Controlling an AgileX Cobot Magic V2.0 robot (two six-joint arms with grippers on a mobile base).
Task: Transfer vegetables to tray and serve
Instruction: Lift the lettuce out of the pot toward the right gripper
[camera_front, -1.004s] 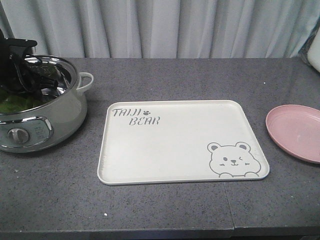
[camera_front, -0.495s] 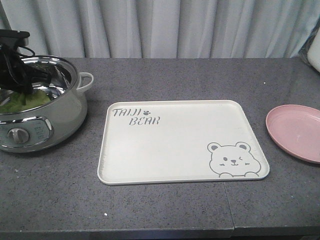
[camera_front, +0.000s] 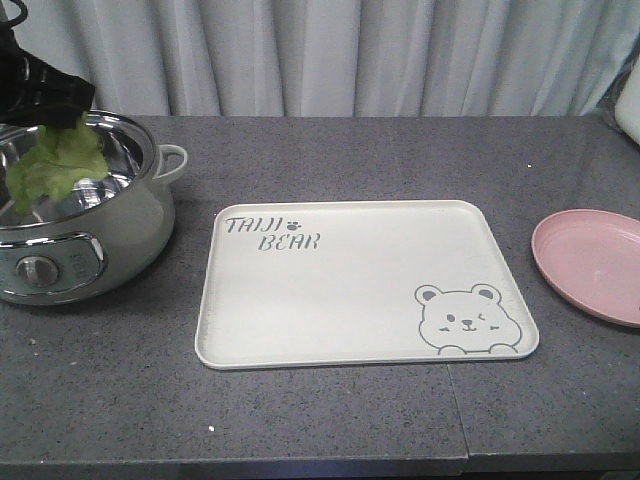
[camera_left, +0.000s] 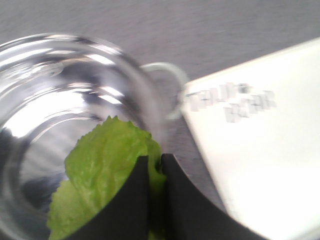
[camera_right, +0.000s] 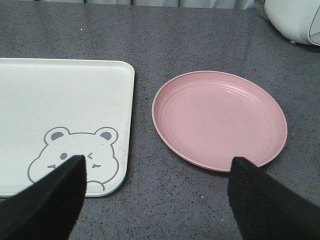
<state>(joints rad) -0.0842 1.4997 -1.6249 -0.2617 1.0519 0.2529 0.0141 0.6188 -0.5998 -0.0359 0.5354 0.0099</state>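
Observation:
A crinkly green lettuce leaf (camera_front: 55, 160) hangs over the steel pot (camera_front: 120, 235) at the far left, pinched in my left gripper (camera_front: 62, 112), which is shut on it. The left wrist view has the same leaf (camera_left: 102, 172) between the two black fingers (camera_left: 131, 200), above the pot's shiny inside (camera_left: 45, 105). The cream tray (camera_front: 350, 290) with the bear drawing lies flat in the middle of the table, nothing on it. My right gripper (camera_right: 157, 162) stands open over the bare table between the tray's corner (camera_right: 117, 100) and the pink plate.
A round pink plate (camera_front: 595, 265) lies right of the tray, half out of the front view; it is whole (camera_right: 220, 120) in the right wrist view. A white appliance (camera_right: 295, 20) stands at the back right. Grey curtains hang behind the table.
My left gripper has risen out of the pot with the lettuce leaf, which lay inside the pot before and now hangs above its rim. Tray and plate have not moved.

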